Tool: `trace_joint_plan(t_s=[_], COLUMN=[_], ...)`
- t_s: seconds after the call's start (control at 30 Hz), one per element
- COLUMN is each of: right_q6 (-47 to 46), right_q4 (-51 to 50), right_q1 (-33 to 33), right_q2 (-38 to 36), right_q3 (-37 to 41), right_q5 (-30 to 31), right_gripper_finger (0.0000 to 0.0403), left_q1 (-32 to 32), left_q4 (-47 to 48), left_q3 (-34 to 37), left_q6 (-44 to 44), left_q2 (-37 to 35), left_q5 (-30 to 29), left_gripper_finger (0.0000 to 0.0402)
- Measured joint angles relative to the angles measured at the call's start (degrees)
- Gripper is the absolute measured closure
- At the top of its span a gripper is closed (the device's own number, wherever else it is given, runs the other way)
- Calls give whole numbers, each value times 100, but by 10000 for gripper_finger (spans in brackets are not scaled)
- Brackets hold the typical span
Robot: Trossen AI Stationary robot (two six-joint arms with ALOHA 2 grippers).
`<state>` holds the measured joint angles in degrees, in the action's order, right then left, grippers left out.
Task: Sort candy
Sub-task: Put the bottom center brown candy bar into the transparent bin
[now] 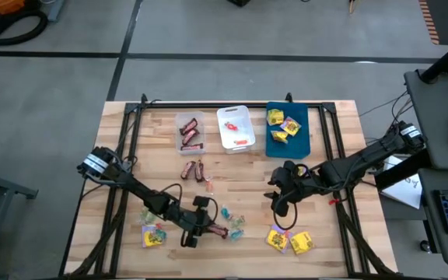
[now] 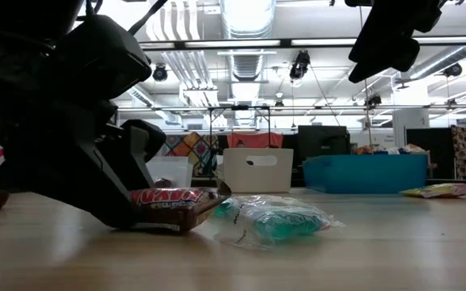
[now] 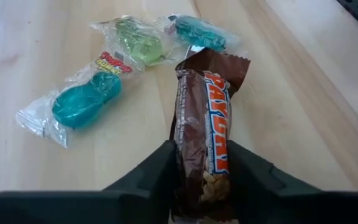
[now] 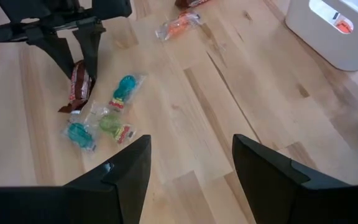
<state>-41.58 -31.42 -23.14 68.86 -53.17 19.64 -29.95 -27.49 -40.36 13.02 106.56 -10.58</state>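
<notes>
Left end effector [image 3: 201,168] pinches a brown candy bar [image 3: 205,130] on open tabletop, teal sweets [image 3: 86,102] just beside.

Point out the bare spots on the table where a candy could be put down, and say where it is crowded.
Bare wood lies between the white tray and the teal candies, beside the right claw. The far left corner, left of the clear tray, is also free. It is crowded at the near edge, where the left claw pinches a brown bar beside the teal candies.

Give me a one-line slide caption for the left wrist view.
Left tool closes on a brown mini bar lying on the table, with three clear-wrapped teal and green candies beside it.
</notes>
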Motion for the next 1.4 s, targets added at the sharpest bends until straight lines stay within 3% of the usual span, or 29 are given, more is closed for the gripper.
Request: trace_joint_plan(t_s=[0.27, 0.47, 0.57, 0.73, 0.87, 1.07, 1.27, 1.4], right_q6=[0, 0, 14, 67, 99, 118, 116, 114], right_q4=[26, 38, 40, 43, 45, 44, 47, 45], right_q1=[0, 0, 0, 1, 0, 2, 2, 2], right_q2=[0, 0, 0, 0, 0, 2, 2, 2], right_q3=[2, 4, 4, 4, 4, 4, 4, 4], right_q5=[9, 89, 146, 192, 430, 461, 597, 603], right_gripper_finger=[188, 188, 188, 188, 188, 188, 188, 188], left_q1=[0, 12, 85, 436, 1109, 2785, 4518, 5301], left_q4=[79, 532, 1405, 3433, 4628, 5227, 5198, 5159], left_q3=[0, 0, -2, 0, 0, 1, 37, 35], left_q6=[59, -58, -50, 9, -297, -1372, -2161, -2306], left_q2=[-175, -927, -1575, -2840, -3764, -4524, -4465, -4225], left_q5=[238, 219, -291, -1674, -2318, -2313, -1249, -699], left_gripper_finger=[315, 313, 313, 313, 313, 313, 313, 312])
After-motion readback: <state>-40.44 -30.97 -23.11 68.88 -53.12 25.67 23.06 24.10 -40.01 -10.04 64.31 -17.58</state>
